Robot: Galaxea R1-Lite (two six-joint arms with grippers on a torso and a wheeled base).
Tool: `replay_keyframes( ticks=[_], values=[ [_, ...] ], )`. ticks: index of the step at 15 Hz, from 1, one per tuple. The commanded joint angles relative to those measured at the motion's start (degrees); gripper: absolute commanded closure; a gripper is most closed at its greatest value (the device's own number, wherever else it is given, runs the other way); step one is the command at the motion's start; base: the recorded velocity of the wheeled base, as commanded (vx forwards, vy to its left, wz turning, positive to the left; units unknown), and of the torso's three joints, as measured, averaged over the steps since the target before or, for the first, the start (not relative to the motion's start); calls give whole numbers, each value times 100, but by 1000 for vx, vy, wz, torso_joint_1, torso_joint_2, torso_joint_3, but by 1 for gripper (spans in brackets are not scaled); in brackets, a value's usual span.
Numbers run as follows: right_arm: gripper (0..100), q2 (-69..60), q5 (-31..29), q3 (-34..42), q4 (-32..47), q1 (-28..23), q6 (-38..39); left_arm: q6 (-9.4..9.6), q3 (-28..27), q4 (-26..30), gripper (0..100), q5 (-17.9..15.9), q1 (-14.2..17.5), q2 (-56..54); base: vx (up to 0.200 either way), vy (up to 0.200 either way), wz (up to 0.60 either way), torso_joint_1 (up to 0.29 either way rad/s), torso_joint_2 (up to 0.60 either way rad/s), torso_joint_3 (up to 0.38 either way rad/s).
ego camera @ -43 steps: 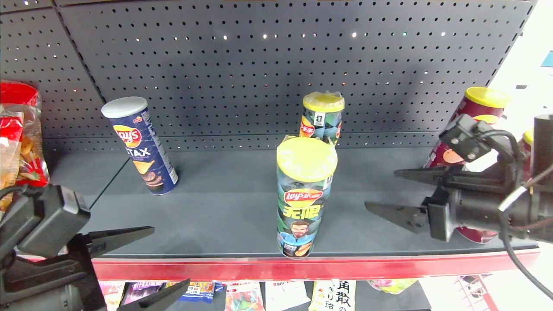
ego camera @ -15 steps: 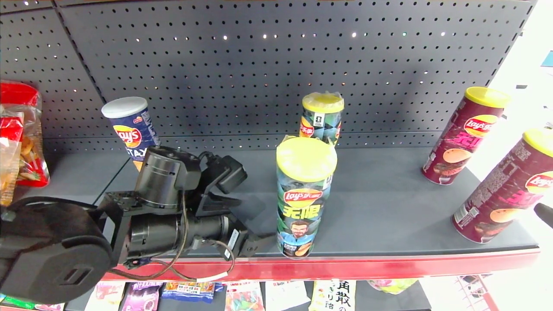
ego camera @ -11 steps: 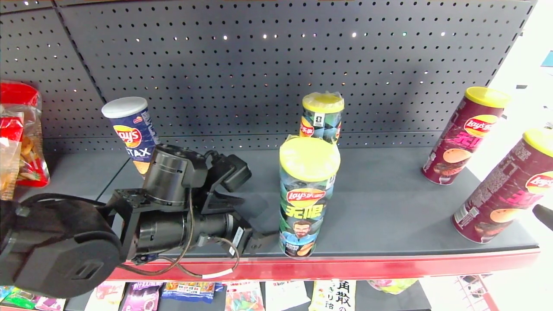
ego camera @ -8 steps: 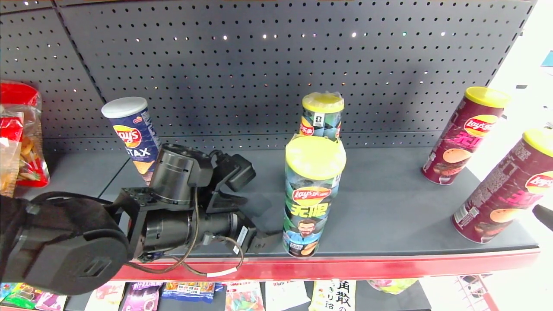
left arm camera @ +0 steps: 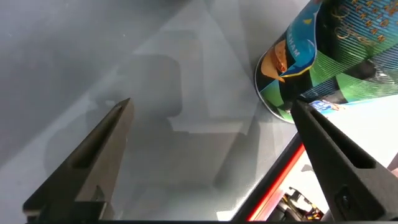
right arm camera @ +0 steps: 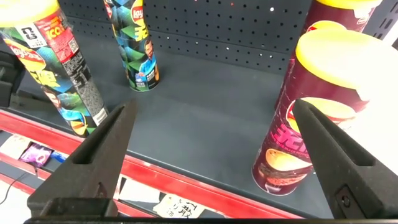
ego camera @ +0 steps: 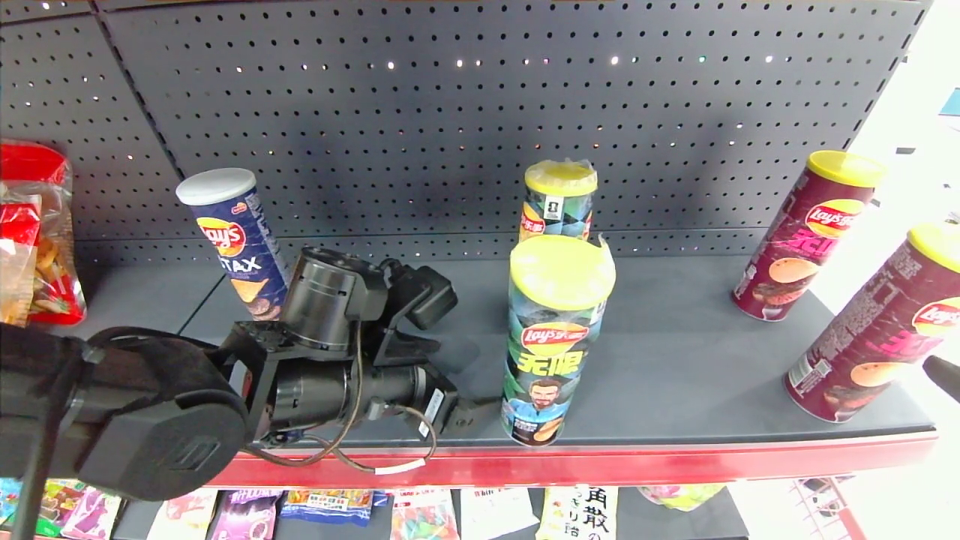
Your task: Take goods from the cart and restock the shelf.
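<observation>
One green-and-blue chip can, yellow lid, left end effector spread beside its base

This is a shop, in the snack aisle. The shelf is dark metal retail racking with a perforated back panel and a red strip along its front edge (glossy, running the full width). Printed chip cans stand on it grouped by sort: a blue can toward the left end, two green cans mid-shelf, one behind the other, and two maroon cans at the right end. Bagged snacks sit at the left edge, and more packets lie on the tier below.
</observation>
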Motion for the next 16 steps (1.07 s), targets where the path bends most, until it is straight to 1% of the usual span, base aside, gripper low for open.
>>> replay_keyframes(
  ticks=[1,2,3,5,7,8,9,10,11,12,13,14,15,16],
  values=[
    [0,26,6,19,-2,2,-1,-3,35,1,0,25,2,-48,0,0,0,0,0,0],
    [0,35,6,36,-2,2,-1,-12,52,1,0,42,20,-74,0,0,0,0,0,0],
    [0,44,15,63,7,2,-1,-21,131,1,0,77,116,-276,0,0,0,0,0,0],
    [0,61,-29,168,7,-7,-1,-21,509,1,0,121,512,-970,0,0,0,0,0,0],
    [0,8,-100,397,-10,-103,-19,-12,1124,27,0,323,995,-2078,0,0,0,0,0,0],
    [0,0,-108,432,-19,-112,-37,-12,1212,36,0,359,1057,-2236,0,0,0,0,0,0],
    [0,-141,-240,608,-19,-156,-37,-3,1748,212,0,710,1321,-3335,0,0,0,0,0,0],
    [0,-317,-486,775,-10,-209,-37,23,2214,625,0,1466,1400,-4530,0,0,0,0,0,0],
    [0,-405,-662,836,-2,-288,-19,50,2364,950,0,1897,1408,-5198,0,0,0,0,0,0],
    [0,-475,-776,907,7,-464,-10,58,2390,1987,0,2345,1408,-6191,0,0,0,0,0,0],
    [0,-545,-785,1012,7,-631,-10,58,2337,3139,0,2529,1426,-7140,0,0,0,0,0,0],
    [0,-668,-759,1144,7,-763,-10,76,2390,3815,0,2767,1496,-7958,0,0,0,0,0,0],
    [0,-712,-794,1241,16,-798,-10,102,2381,4272,0,3241,1742,-8441,0,0,0,0,0,0],
    [0,-721,-811,1267,7,-798,-10,85,2381,4387,0,3435,1813,-8670,0,0,0,0,0,0]
  ],
)
